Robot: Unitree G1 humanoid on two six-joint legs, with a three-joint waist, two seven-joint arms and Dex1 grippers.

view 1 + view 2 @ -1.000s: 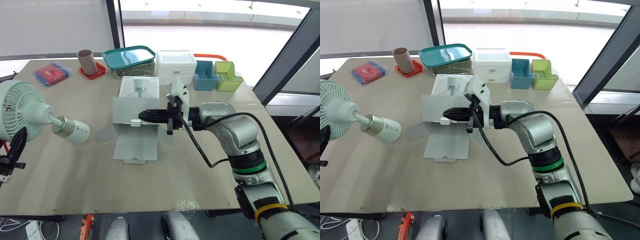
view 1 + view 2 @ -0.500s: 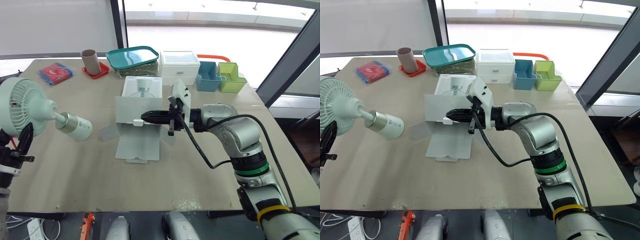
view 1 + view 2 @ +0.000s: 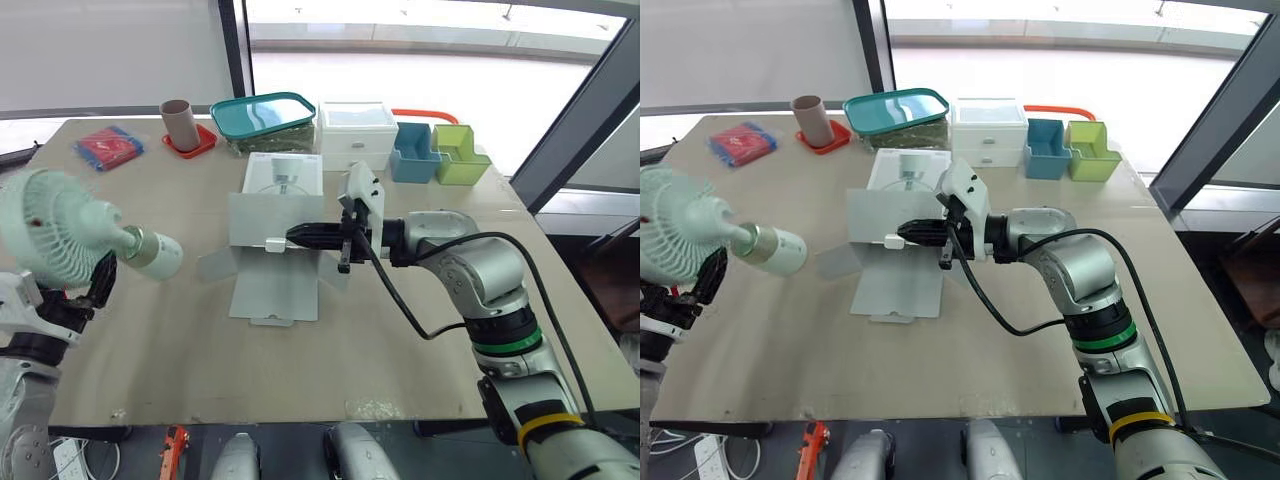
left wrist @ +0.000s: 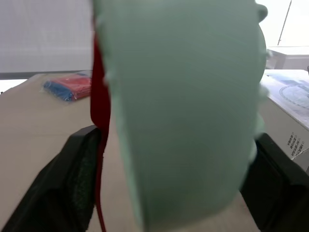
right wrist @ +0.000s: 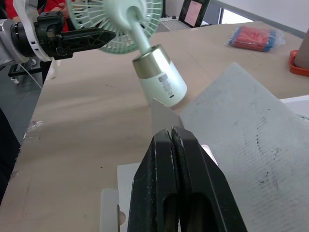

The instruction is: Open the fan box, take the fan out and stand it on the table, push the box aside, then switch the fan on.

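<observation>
At the near left edge of the counter [image 3: 180,350], the left tool [image 3: 95,290] is opening around the round grille head of the pale green fan [image 3: 60,230], one black finger showing on each side of it in the left wrist view. The fan is leaning, its cylindrical base pointing down toward the counter and the box; whether the base is touching the surface is unclear. Further in, the right tool [image 3: 300,236] is reaching in from the right with its fingers pressed together, its tip hovering just over the opened white box [image 3: 272,210], whose flaps are lying spread out. Along the far edge, a red packet [image 3: 103,147], a brown cup [image 3: 178,122] on a red coaster [image 3: 190,145], a teal-lidded container [image 3: 265,120], a white drawer unit [image 3: 355,132], a blue bin [image 3: 412,152] and a green bin [image 3: 460,153] are sitting in a row.
</observation>
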